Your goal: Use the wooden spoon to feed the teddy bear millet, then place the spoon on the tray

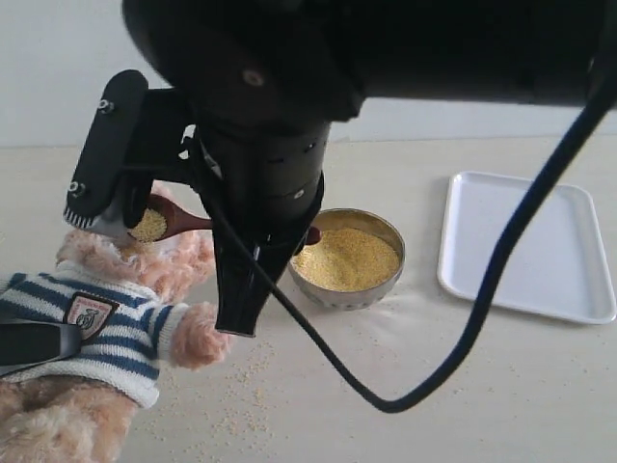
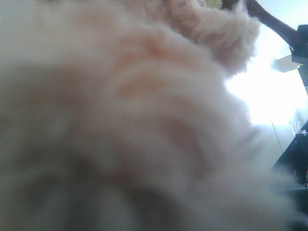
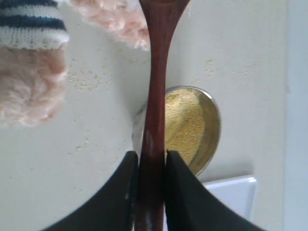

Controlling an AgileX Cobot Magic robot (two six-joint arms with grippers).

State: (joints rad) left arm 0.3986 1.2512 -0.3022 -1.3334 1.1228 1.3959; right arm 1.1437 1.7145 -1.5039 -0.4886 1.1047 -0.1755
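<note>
The teddy bear (image 1: 106, 318) sits at the lower left in its striped sweater. Its fur (image 2: 120, 120) fills the left wrist view, hiding the left jaws. One dark finger (image 1: 39, 344) of my left gripper lies across its chest. My right gripper (image 1: 253, 253) (image 3: 152, 154) reaches across the middle, shut on the handle of the wooden spoon (image 1: 183, 225) (image 3: 156, 96). The spoon's bowl, heaped with millet (image 1: 148, 226), is at the bear's face. More millet (image 1: 347, 258) (image 3: 185, 125) fills the metal bowl (image 1: 390, 282). The white tray (image 1: 540, 241) (image 3: 231, 192) lies right of it.
Loose grains (image 1: 241, 371) are scattered on the beige table in front of the bear and the metal bowl. A black cable (image 1: 482, 318) hangs from the right arm, looping low over the table between bowl and tray.
</note>
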